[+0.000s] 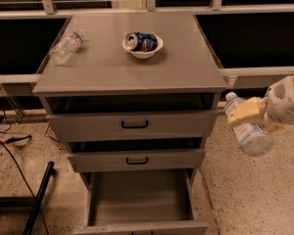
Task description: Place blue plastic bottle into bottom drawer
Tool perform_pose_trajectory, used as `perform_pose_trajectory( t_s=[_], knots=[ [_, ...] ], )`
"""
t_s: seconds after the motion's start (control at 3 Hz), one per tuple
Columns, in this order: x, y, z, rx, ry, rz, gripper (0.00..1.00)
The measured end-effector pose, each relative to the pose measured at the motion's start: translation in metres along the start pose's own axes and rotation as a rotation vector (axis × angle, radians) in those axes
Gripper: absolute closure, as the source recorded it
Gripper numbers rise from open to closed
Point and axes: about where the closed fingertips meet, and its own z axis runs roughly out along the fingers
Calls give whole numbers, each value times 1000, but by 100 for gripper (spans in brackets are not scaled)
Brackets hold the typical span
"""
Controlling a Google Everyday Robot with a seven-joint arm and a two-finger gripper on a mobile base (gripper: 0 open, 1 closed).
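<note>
My hand (pixel 243 113) grips the blue plastic bottle (pixel 252 138) near its cap, base hanging below, and the open bottom drawer (pixel 137 197) lies low to the hand's left, so a hasty swing could clip the drawer wall and twist the bottle loose.
</note>
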Motion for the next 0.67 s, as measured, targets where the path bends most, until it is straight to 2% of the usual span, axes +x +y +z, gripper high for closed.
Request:
perform_pose_trajectory(
  t_s=[0.33,0.67],
  knots=[
    [0,0,0,-1,-1,-1,100],
    [-31,14,53,89,-25,0,100]
  ],
)
